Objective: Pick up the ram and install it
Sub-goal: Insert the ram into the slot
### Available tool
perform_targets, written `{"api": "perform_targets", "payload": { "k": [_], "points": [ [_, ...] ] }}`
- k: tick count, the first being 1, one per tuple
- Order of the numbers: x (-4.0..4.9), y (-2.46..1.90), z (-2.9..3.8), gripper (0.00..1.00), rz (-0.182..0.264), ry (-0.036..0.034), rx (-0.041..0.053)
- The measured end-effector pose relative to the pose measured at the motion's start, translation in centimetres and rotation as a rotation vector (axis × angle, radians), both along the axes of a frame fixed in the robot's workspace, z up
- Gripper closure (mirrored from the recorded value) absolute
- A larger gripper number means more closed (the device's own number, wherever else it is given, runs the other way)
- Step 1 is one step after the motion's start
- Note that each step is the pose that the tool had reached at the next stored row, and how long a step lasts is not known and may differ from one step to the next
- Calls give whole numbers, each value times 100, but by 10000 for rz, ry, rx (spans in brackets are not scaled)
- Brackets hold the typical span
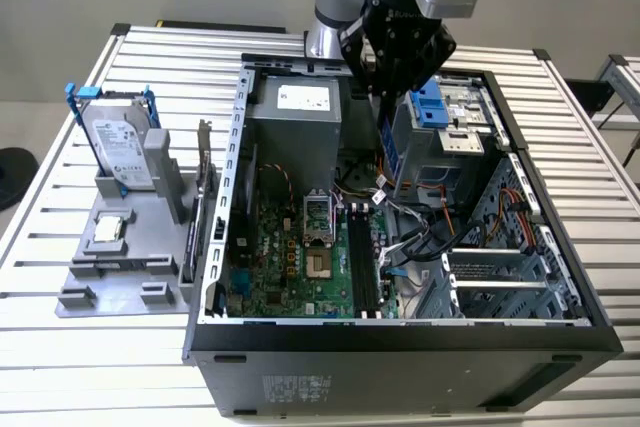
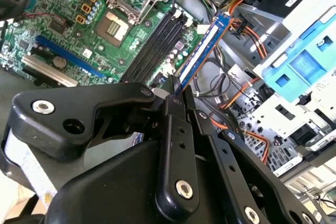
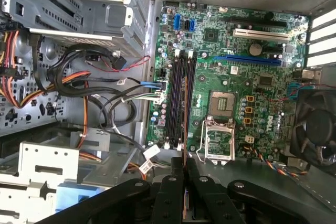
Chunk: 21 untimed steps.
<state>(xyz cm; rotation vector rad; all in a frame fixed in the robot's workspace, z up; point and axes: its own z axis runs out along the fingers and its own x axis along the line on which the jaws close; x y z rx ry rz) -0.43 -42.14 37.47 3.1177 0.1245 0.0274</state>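
The gripper hangs above the open computer case, its fingers clenched on the ram, a thin blue stick held edge-on over the motherboard. In both wrist views the ram sits above the black memory slots, near them but not seated. On the grey tray at the exterior view's left stand the hard drive in its blue bracket and 1 small processor chip.

Blue ram edge-on in the closed pincer, above the motherboard's black memory slots.
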Motion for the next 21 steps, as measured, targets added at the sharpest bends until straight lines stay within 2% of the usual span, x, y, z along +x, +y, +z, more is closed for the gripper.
{"api": "perform_targets", "payload": {
  "k": [21],
  "points": [
    [17, 0, -105, 100, 0, 0, 0]
  ]
}}
